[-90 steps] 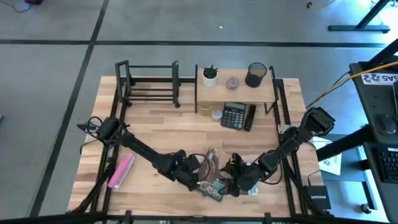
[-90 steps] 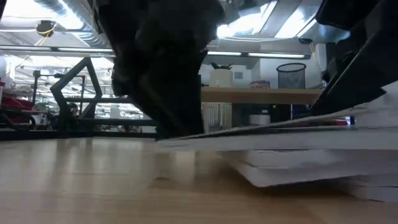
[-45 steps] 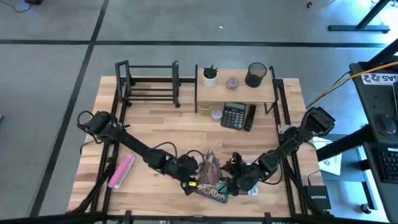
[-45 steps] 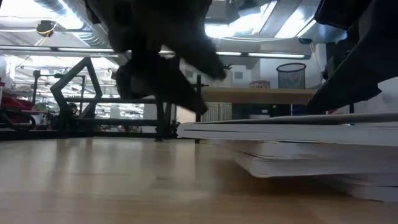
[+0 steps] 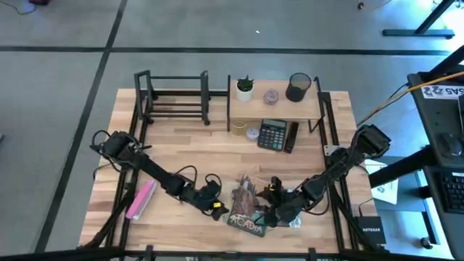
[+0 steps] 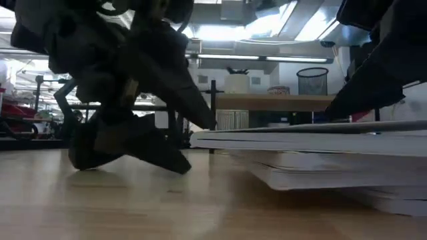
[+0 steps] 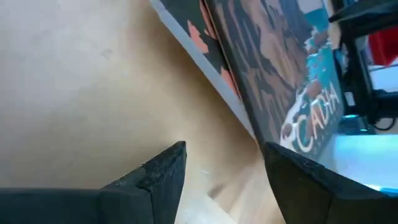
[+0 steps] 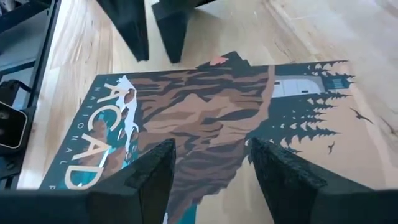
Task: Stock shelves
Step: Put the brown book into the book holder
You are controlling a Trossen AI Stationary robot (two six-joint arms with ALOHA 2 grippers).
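Left pincer [image 5: 214, 206] sits low on the surface [image 5: 181, 145], just beside the left edge of the Acadia book [image 5: 246, 206], fingers spread wide w/ nothing between them; the left wrist view shows bare wood in the gap and the book's edge off to one side. Right pincer [image 5: 274, 212] is at the book's right side, over the cover, fingers also parted and empty per its wrist view. The book lies flat on top of a small stack near the front edge, well apart from the wood shelf [image 5: 275, 109] and the black rack [image 5: 174, 98] at the back. Prob. step: get a grip on the top book. To do it well: slide one finger under the overhanging cover edge, keep the wrist low, close on the top book only. Right pincer could steady the stack so lower books don't drag along.
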